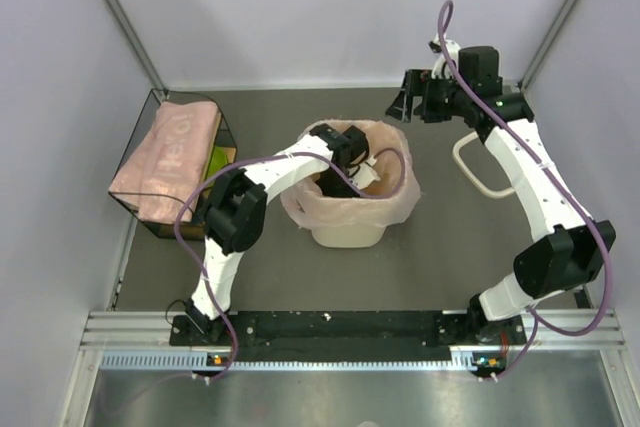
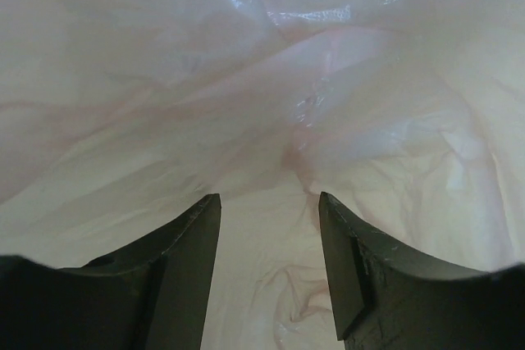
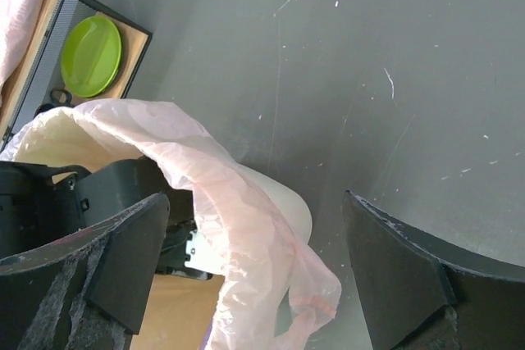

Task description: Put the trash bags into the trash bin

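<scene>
Left end effector [image 2: 269, 198] down inside the trash bin [image 1: 345, 235], fingers parted, gripping nothing.
Pink trash bag [image 2: 344, 104] film lies straight ahead of it, lining the bin; right end effector [image 1: 412, 99], open and empty, hangs farther off.

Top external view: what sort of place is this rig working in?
Most likely an enclosed robot test cell, not a home: plain pale wall panels in metal framing box in a grey table, with an aluminium mounting rail along its near edge.

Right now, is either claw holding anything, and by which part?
Nothing is held: the left claw is open inside the trash bag, the right claw open.
</scene>
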Controlling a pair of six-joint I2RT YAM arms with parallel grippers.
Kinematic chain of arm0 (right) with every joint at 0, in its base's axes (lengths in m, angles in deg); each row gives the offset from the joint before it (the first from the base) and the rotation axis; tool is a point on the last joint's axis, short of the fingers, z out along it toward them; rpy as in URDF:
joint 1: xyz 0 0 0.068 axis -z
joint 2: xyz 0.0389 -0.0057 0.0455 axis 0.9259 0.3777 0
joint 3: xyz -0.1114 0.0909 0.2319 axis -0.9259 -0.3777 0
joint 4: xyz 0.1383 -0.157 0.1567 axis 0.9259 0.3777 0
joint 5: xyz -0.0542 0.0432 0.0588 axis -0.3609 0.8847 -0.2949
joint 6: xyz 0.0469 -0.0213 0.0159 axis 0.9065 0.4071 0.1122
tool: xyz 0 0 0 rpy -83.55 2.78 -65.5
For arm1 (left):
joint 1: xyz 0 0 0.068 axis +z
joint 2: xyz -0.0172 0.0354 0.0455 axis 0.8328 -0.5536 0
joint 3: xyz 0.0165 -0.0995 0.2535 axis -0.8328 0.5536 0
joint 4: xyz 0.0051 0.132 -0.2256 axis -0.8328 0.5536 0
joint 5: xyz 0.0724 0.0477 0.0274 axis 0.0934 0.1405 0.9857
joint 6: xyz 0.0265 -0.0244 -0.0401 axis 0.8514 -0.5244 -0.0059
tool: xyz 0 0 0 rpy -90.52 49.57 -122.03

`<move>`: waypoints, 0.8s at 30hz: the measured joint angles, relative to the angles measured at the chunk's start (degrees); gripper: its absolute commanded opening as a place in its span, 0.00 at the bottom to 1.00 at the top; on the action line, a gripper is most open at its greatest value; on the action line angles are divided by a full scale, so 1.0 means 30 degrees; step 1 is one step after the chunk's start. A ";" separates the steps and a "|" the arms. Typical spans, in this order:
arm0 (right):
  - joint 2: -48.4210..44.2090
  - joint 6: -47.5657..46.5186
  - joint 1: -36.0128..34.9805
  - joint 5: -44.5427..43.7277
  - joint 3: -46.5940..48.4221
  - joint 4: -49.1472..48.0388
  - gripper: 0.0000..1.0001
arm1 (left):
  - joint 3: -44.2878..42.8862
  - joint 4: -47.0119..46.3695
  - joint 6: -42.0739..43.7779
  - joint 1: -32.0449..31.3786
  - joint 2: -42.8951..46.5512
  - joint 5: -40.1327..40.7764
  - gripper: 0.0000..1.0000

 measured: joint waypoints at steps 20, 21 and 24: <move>0.1290 -0.1945 -0.0991 0.2470 -0.0095 0.0350 0.78 | 0.4058 -0.2244 0.0947 -0.0080 -0.0080 0.1290 0.65; 0.1377 -0.2317 -0.1275 0.2426 -0.0051 0.0481 0.74 | 0.4058 -0.2237 0.0991 -0.0080 -0.0080 0.1290 0.65; 0.1807 -0.3322 -0.2062 0.2171 0.0393 0.0991 0.68 | 0.4036 -0.2244 0.1115 -0.0080 -0.0080 0.1304 0.65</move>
